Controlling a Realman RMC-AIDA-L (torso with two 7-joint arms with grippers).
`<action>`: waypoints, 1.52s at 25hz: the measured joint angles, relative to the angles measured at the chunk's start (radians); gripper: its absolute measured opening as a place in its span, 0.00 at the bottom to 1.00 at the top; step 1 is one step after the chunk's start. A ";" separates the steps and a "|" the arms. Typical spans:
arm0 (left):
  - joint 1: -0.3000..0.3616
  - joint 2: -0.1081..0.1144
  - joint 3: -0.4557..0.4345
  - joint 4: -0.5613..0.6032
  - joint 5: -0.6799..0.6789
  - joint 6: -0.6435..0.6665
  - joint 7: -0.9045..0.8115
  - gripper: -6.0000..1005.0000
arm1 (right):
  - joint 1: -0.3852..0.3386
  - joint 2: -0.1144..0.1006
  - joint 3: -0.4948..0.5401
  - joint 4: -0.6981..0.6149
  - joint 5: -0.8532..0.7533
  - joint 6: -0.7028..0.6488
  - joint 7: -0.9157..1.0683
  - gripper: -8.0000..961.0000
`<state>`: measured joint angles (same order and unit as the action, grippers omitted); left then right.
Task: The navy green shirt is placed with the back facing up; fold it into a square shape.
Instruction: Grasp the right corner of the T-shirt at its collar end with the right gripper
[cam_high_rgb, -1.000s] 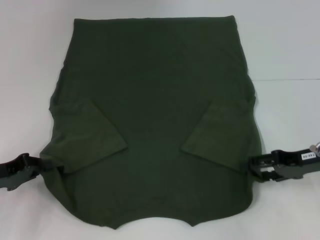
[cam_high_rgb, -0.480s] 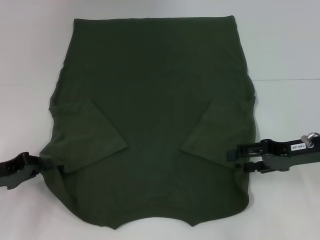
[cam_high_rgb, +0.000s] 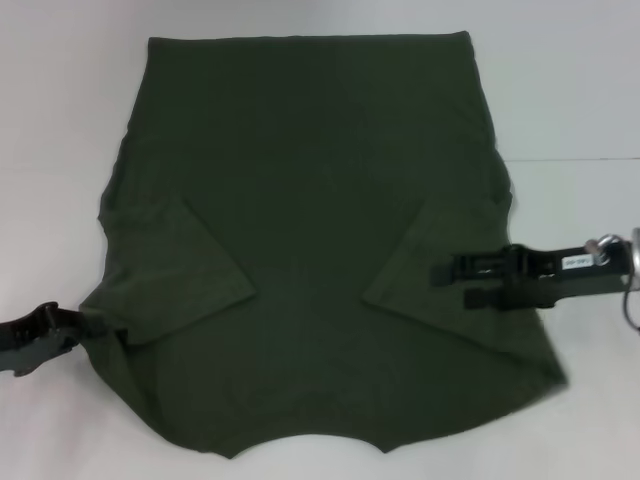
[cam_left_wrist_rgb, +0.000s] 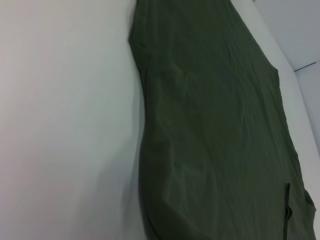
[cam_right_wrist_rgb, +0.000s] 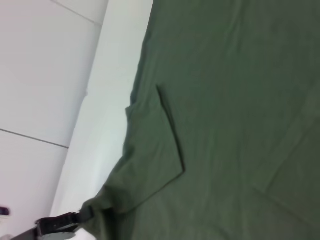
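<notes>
Left end effector (cam_high_rgb: 45, 335): low at the left side of the desk, at the shirt's left edge just below the folded-in left sleeve; its dark fingers meet the cloth there, clenched on it. It also shows far off in the right wrist view, at the corner of the cloth.
Desk (cam_high_rgb: 60, 130): plain white surface under everything, with a thin seam line running across on the right.
Navy green shirt (cam_high_rgb: 310, 200): spread flat in the middle of the desk, straight hem at the far side, curved neckline at the near edge; both short sleeves are folded inward onto the body as angled flaps. The lower right corner flares outward and looks blurred.
Right end effector (cam_high_rgb: 470, 283): reaching in from the right, over the right sleeve flap; two dark fingers lie one above the other with a gap between them, released, grasping nothing.
</notes>
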<state>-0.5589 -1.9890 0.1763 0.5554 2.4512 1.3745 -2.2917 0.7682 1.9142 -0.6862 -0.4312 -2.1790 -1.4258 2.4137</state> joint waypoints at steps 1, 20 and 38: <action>-0.001 0.000 0.000 0.000 0.000 0.000 0.000 0.03 | 0.000 -0.013 -0.005 -0.004 -0.005 -0.003 0.008 0.94; -0.003 0.000 0.004 -0.003 0.000 0.002 0.004 0.03 | -0.019 -0.088 -0.037 -0.031 -0.283 -0.026 0.067 0.94; -0.002 0.000 0.000 -0.003 0.000 0.001 0.009 0.03 | -0.029 -0.059 -0.076 -0.021 -0.298 0.021 0.065 0.94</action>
<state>-0.5614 -1.9895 0.1766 0.5522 2.4512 1.3759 -2.2824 0.7394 1.8557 -0.7621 -0.4525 -2.4768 -1.4052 2.4788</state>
